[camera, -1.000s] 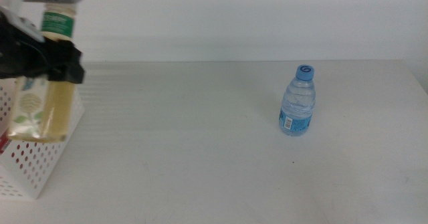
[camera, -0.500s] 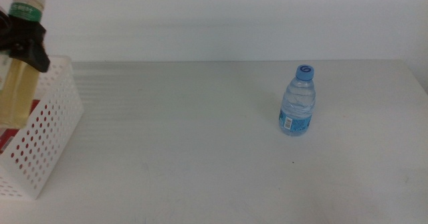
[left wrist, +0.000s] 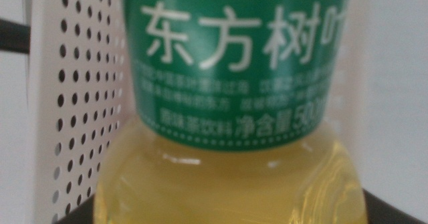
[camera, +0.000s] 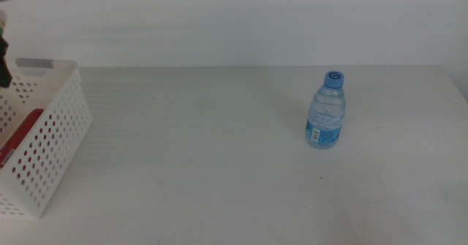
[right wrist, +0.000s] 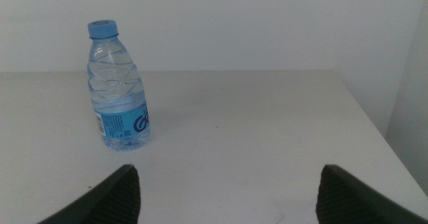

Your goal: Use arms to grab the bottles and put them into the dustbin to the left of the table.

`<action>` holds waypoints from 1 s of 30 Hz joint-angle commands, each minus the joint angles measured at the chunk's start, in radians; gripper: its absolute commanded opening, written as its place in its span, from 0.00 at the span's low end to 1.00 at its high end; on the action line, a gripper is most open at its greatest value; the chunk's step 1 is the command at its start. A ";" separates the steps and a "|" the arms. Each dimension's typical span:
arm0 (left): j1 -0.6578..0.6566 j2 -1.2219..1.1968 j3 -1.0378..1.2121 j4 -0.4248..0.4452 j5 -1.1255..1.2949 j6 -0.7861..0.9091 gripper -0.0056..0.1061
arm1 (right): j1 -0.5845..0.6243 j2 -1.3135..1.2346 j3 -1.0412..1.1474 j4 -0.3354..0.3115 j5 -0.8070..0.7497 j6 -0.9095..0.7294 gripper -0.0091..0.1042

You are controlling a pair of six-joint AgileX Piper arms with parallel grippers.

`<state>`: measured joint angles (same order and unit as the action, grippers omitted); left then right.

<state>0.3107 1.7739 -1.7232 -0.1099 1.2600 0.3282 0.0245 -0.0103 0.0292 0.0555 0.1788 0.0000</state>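
The yellow tea bottle (left wrist: 227,150) with its green label fills the left wrist view. My left gripper (left wrist: 227,214) is shut on it, right beside the perforated wall of the white dustbin (left wrist: 73,103). In the middle view only a dark bit of that arm (camera: 4,61) shows at the left edge, over the dustbin (camera: 55,139); the tea bottle is out of that view. A red can (camera: 20,137) lies inside the dustbin. The clear water bottle (camera: 325,112) with a blue cap stands upright on the table's right part. My right gripper (right wrist: 229,174) waits open, short of this bottle (right wrist: 119,90).
The off-white table (camera: 205,150) stretches between the dustbin and the water bottle. The table's right edge (right wrist: 374,124) runs well to the right of the water bottle. A white wall stands behind the table.
The left gripper has carried the tea bottle further left, out of the middle view past the dustbin's rim. The water bottle and right arm have not moved.
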 commanded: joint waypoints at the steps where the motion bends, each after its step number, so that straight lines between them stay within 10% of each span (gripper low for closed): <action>1: 0.021 -0.031 -0.042 -0.017 0.056 -0.001 0.01 | -0.006 -0.027 -0.009 -0.009 -0.076 -0.012 0.72; 30: 0.031 0.142 0.038 0.103 0.036 0.072 0.01 | -0.006 -0.027 -0.009 -0.009 -0.076 -0.012 0.72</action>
<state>0.3431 1.9729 -1.6540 -0.0113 1.2295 0.4020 0.0245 -0.0103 0.0292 0.0555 0.1788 0.0000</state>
